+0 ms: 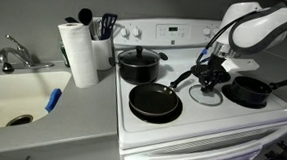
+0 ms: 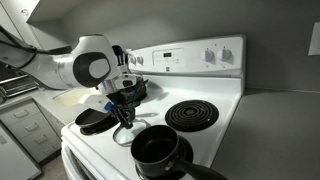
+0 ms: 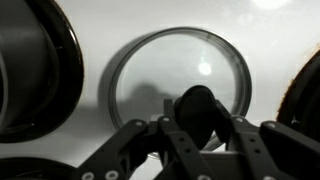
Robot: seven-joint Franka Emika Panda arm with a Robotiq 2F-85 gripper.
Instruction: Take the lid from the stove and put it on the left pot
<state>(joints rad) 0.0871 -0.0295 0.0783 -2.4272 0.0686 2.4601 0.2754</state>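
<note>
The clear glass lid [image 3: 180, 62] with a metal rim is at the white stove [image 1: 181, 120] between the pans; it also shows in both exterior views [image 1: 205, 95] [image 2: 124, 134]. My gripper [image 3: 197, 120] is right over it, with its fingers closed on the lid's black knob [image 3: 197, 105]. I cannot tell whether the lid is lifted off the stove top. The small black saucepan [image 1: 249, 91] stands next to the lid, and it sits at the front in an exterior view [image 2: 158, 152].
A wide black frying pan [image 1: 154, 102] [image 2: 94, 121] sits on the lid's other side. A taller black lidded pot [image 1: 139, 63] stands behind it. A bare coil burner [image 2: 195, 115] is at the back. A paper towel roll [image 1: 80, 52], a utensil holder and a sink [image 1: 17, 94] stand beside the stove.
</note>
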